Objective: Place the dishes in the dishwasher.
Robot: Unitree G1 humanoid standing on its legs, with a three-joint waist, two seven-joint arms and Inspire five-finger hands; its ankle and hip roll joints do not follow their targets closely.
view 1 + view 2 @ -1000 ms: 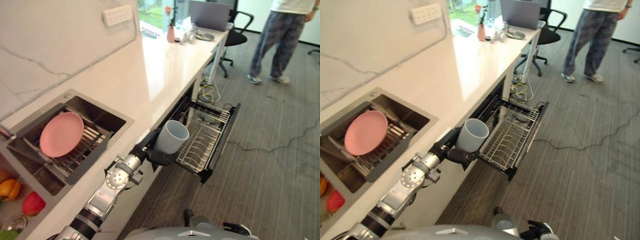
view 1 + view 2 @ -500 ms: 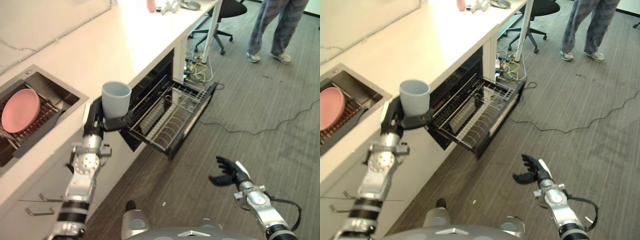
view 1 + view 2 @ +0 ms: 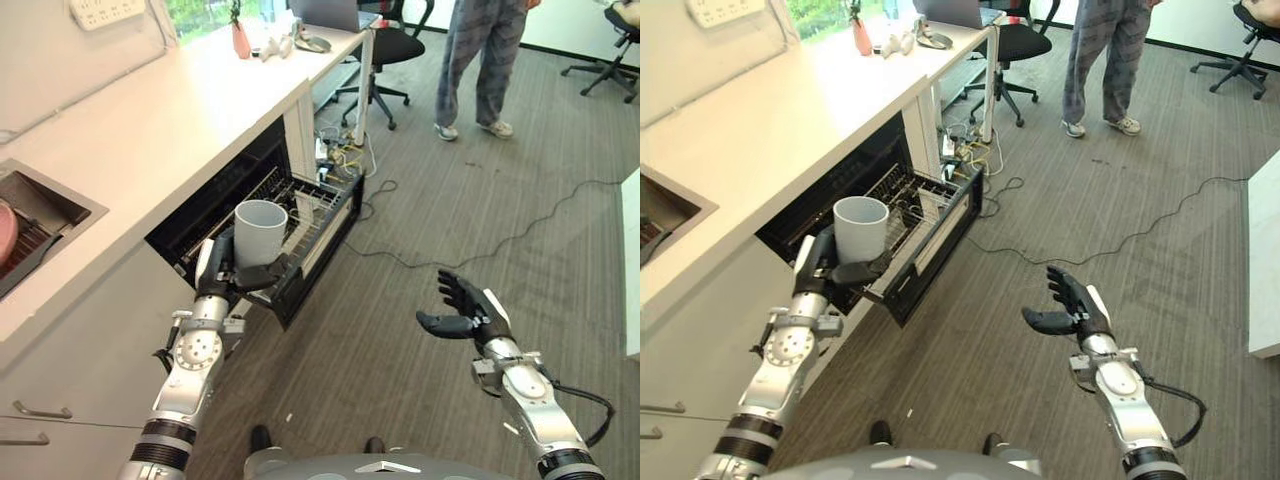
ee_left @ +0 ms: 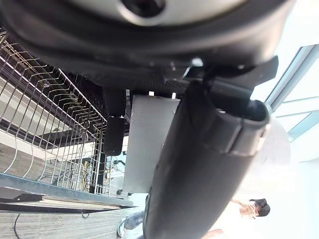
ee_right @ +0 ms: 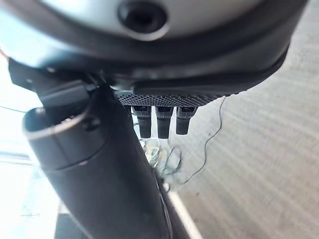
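Note:
A pale grey cup (image 3: 260,232) stands upright in my left hand (image 3: 222,273), whose fingers and thumb are curled round its lower part. The cup hangs just over the near end of the pulled-out wire dishwasher rack (image 3: 306,216), which juts from under the white counter (image 3: 150,130). In the left wrist view the cup's wall (image 4: 142,149) shows beside the thumb, with the rack wires (image 4: 45,114) past it. My right hand (image 3: 462,312) hovers over the floor to the right, fingers straight and spread, holding nothing. A pink plate's edge (image 3: 4,232) shows in the sink at far left.
A person (image 3: 482,55) stands on the floor at the back, near a black office chair (image 3: 393,42). A black cable (image 3: 500,240) snakes over the floor. A laptop (image 3: 330,12) and a small bottle (image 3: 240,40) sit at the counter's far end.
The camera has swung right, so the sink has slid to the left edge. My left hand has brought the cup over the rack's near end. My right hand has risen.

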